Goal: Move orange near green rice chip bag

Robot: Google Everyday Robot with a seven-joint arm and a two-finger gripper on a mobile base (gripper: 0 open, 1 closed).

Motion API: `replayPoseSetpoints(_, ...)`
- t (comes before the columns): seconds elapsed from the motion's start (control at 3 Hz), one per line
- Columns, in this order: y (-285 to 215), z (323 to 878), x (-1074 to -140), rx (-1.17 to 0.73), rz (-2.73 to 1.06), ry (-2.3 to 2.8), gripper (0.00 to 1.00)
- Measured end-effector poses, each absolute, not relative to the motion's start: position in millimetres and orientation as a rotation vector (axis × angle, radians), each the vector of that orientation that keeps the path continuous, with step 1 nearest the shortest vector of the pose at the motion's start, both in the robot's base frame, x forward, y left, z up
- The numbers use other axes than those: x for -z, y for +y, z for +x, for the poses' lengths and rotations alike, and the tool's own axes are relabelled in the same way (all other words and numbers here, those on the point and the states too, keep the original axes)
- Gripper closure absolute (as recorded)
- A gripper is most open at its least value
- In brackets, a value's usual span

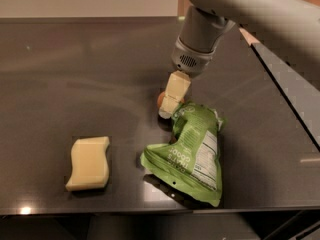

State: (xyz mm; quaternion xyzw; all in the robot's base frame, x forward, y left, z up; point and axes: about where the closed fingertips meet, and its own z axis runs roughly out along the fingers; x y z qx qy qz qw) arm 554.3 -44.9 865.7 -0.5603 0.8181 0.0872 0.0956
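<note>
The orange (pixel 161 100) sits on the dark table, and only a small part of it shows at the left of the gripper's cream-coloured tip. The gripper (pixel 170 103) hangs from the grey arm (pixel 200 39) and reaches down right at the orange, covering most of it. The green rice chip bag (pixel 192 151) lies crumpled just in front and to the right, its top edge close to the orange and the gripper tip. Its white label panel faces up.
A pale yellow wavy-edged block (pixel 89 163) lies at the front left of the dark table (pixel 75 74). The table's right edge (pixel 280 79) runs diagonally past the arm. The front edge is just below the bag.
</note>
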Motion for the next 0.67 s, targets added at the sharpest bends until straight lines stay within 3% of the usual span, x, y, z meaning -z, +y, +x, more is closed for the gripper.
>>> replayPoseSetpoints(0.67,-50.6,558.3,-890.5,-0.293,-1.664,2.367,0.0)
